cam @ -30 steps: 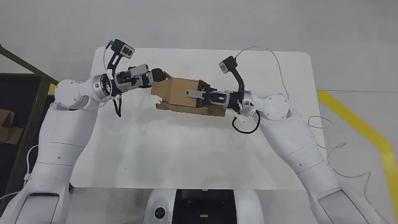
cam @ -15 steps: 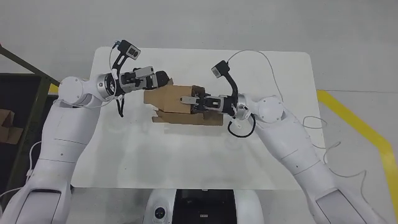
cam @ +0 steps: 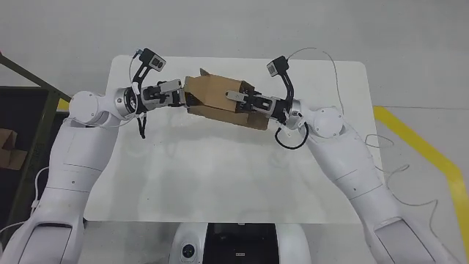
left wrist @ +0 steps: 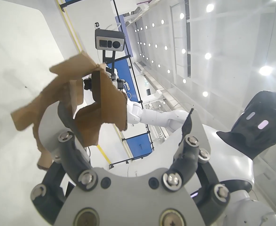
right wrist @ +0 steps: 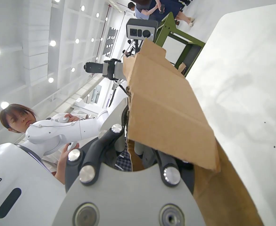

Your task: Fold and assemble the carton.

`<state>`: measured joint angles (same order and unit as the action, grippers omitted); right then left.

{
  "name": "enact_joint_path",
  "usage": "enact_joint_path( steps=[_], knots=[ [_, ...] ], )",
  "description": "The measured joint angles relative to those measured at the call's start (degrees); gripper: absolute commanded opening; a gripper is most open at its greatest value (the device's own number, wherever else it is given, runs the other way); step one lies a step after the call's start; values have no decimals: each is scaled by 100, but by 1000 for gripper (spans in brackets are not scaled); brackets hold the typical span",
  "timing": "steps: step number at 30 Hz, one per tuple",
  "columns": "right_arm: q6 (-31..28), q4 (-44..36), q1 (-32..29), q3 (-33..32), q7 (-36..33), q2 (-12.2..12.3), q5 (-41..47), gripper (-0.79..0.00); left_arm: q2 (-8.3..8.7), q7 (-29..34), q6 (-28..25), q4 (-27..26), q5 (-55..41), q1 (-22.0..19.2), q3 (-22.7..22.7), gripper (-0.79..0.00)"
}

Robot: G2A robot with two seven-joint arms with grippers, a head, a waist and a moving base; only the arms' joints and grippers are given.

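A brown cardboard carton [cam: 218, 97], partly folded with loose flaps, is held up over the far middle of the white table [cam: 242, 183]. My right gripper [cam: 243, 100] is shut on the carton's right wall; in the right wrist view the carton [right wrist: 161, 109] panel runs between the right gripper's [right wrist: 133, 147] fingers. My left gripper [cam: 180, 95] is at the carton's left end, open. In the left wrist view one of its fingers [left wrist: 64, 123] lies against the crumpled carton [left wrist: 81, 99] flaps, and the other stands free. The left gripper [left wrist: 128, 118] holds nothing.
A dark cart with a green frame [cam: 26, 117] stands off the table's left edge. A yellow floor line [cam: 414, 136] runs to the right. A thin cable [cam: 322, 73] loops above the right arm. The near half of the table is bare.
The carton first dipped toward the near left, then rose and shifted toward the table's far side, tilting. The right gripper went with it; the left gripper stayed at its left end.
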<state>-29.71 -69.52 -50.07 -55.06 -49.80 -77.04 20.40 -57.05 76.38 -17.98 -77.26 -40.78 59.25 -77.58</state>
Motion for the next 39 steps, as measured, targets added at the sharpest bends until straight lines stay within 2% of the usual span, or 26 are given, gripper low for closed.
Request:
enact_joint_path(
  steps=[11, 21, 33, 39],
  knots=[
    [-4, 141, 25, 2, 626, -63, -133, -785, -1, 58, 67, -154, -99, 180, 23, 0],
    [44, 78, -52, 32, 896, -101, -253, -785, -36, 45, 137, -257, -122, 199, 185, 0],
    [105, -183, -247, 30, 784, -100, -274, -785, -66, -87, 103, -209, -119, 127, 242, 0],
    [106, -142, -215, -95, 770, -86, -239, -785, -49, -111, 84, -207, -177, 173, 104, 0]
  ],
)
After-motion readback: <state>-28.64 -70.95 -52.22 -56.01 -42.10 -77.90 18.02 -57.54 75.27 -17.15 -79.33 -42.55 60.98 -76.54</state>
